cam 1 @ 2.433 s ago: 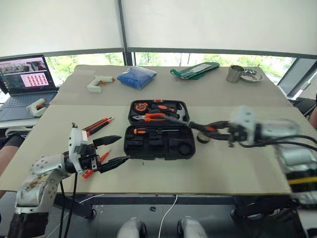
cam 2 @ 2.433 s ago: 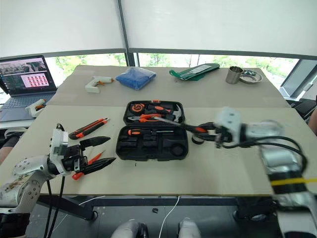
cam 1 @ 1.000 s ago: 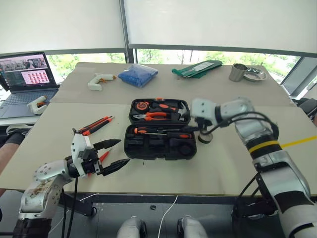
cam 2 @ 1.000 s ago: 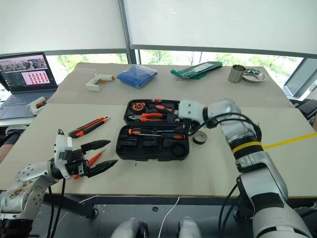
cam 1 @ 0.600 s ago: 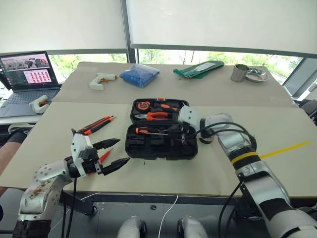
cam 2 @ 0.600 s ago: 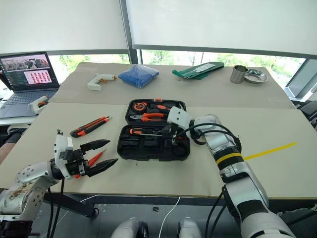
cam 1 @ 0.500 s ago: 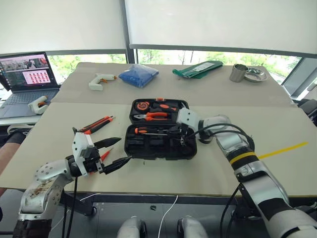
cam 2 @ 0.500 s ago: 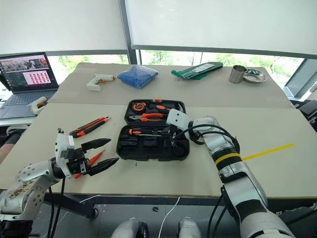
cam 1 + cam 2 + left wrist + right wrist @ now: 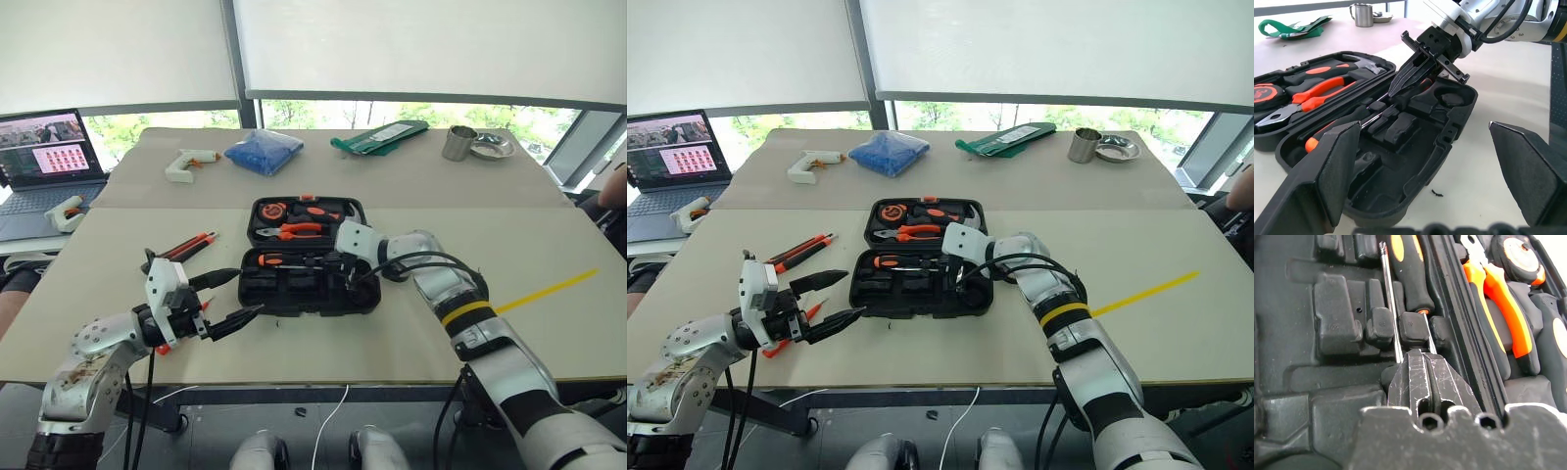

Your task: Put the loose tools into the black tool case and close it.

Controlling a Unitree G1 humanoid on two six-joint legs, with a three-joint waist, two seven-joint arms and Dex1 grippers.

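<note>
A wide beige table stands before windows with lowered white blinds. At its middle lies the black tool case, open flat, its far half holding orange-handled pliers, a tape measure and a hammer. In the near half's moulded slots lie two orange-and-black screwdrivers. The right gripper reaches down into this near half, its two black fingers pressed together over the screwdriver shafts, holding nothing that can be made out. The left gripper hovers level just beside the case's left edge, fingers spread wide and empty. Near it on the table lie an orange-black utility knife and a slim orange tester screwdriver. Farther back are a white glue gun, a blue bag and a metal cup; a laptop sits at far left.
</note>
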